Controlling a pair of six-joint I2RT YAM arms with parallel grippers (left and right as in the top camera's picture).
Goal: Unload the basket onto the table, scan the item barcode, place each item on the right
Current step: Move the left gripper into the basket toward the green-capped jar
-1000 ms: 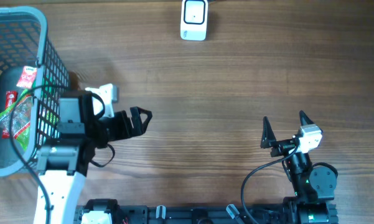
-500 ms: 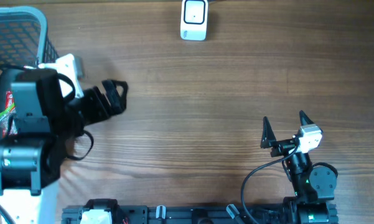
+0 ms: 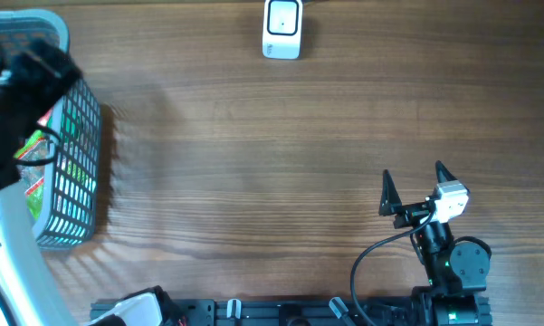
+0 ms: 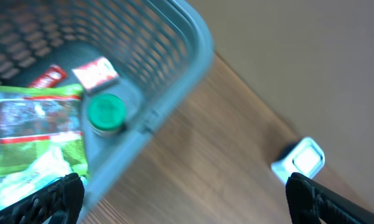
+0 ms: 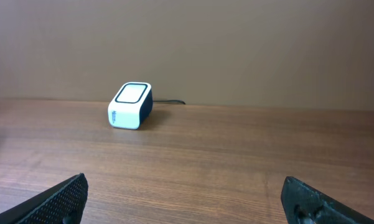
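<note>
My left gripper (image 4: 183,190) hangs above the grey-blue plastic mesh basket (image 4: 196,43) at the left end of the brown wooden table (image 3: 253,154) — jaws wide apart, nothing between them. The wrist view is blurred. On the basket floor lie a green-and-clear crinkled snack packet (image 4: 40,127), a round green cap (image 4: 106,113) just beside it, a small red-and-white sachet (image 4: 96,73) and a red bar wrapper (image 4: 48,78) next to the sachet; I cannot tell whether those two touch. The white box-shaped barcode scanner (image 3: 281,28) stands at the table's far edge, well apart from the basket, window facing up. My right gripper (image 3: 414,177) sits at the near side, right of centre — jaws also spread wide and empty, facing the scanner.
</note>
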